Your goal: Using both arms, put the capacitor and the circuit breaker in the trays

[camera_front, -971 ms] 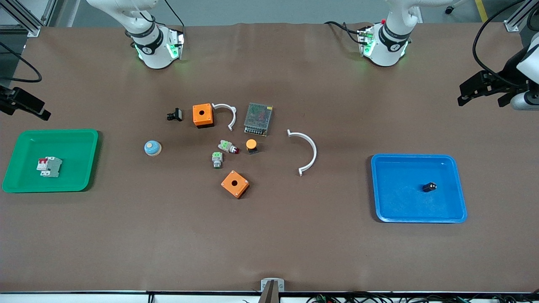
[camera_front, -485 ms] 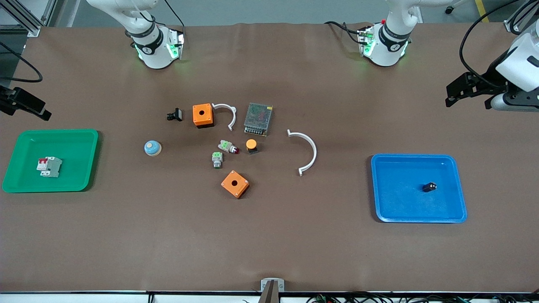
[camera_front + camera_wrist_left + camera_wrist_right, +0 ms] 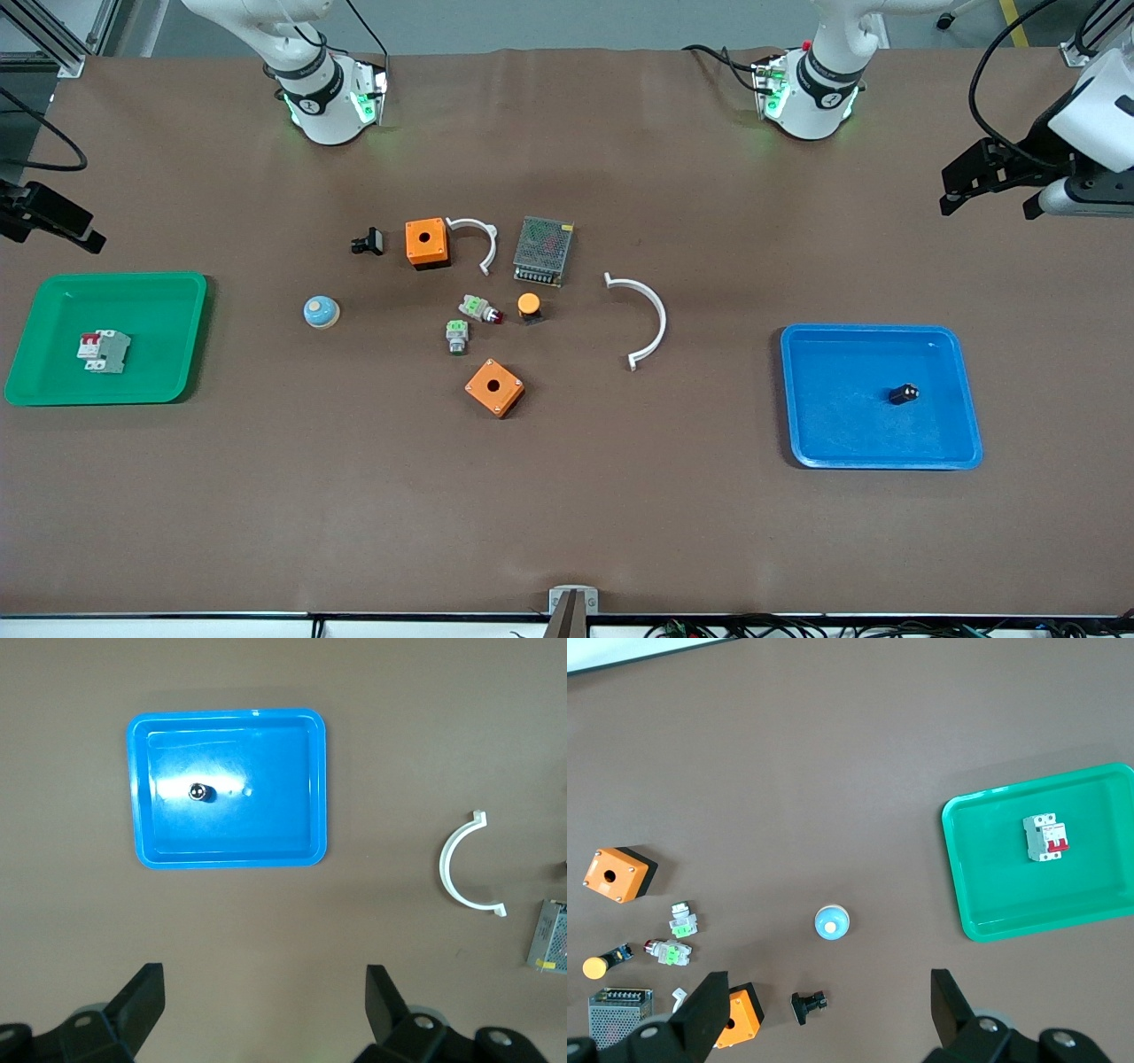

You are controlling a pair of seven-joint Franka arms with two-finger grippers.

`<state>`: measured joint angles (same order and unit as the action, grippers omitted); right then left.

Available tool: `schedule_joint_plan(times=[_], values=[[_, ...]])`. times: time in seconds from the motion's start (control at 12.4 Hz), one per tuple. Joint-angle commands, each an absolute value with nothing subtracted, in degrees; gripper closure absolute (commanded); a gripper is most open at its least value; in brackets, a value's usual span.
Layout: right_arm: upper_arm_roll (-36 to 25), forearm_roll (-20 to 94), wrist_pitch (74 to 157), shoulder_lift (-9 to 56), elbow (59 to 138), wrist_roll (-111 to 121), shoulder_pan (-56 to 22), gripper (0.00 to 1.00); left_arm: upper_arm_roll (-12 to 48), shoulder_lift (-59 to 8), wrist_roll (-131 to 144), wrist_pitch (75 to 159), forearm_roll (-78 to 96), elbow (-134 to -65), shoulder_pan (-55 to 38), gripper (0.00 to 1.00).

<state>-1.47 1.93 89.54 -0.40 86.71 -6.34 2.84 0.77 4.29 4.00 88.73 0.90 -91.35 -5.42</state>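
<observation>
On the big brown desk (image 3: 567,514) two flat trays sit well apart, one near each end. The strip of desk nearest the front camera is wide and bare.

The blue plastic tray (image 3: 833,439) lies toward the left arm's end. The capacitor (image 3: 904,393), a tiny black cylinder with a silvery end, lies inside it on the tray floor, away from the rim. The green plastic tray (image 3: 53,390) lies toward the right arm's end. The circuit breaker (image 3: 104,351), a small light-grey block with red switch levers, lies flat in it, clear of the rim.

The left gripper (image 3: 266,1014) is up in the air over bare desk at the left arm's end, and its jaws are wide open with nothing in them. The right gripper (image 3: 824,1014) is up over the desk at the right arm's end, jaws wide open and holding nothing too. In the front view it is cut off by the edge of the picture.

Between the trays sits a loose bunch of small parts. There is a grey metal mesh box (image 3: 543,250), a big white plastic half-ring (image 3: 647,315), two orange square boxes with a hole on top (image 3: 426,243) (image 3: 494,387), and a round blue and cream knob (image 3: 320,312). Open desk lies between this bunch and each tray.
</observation>
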Motion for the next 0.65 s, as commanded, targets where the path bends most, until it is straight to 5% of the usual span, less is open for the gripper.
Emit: schedule_joint_plan(times=[0.0,0.57], values=[[-1.3,2.5,88.9,0.4,85.0,-6.1,3.2,0.0,0.5,4.8,5.0,87.4,0.8,-89.6,-5.2,0.0],[-1.3,2.4,88.8,0.4,84.9,-6.0,3.2,0.0,0.2,2.6,4.7,83.6,-1.4,-85.7,-5.1,0.0]])
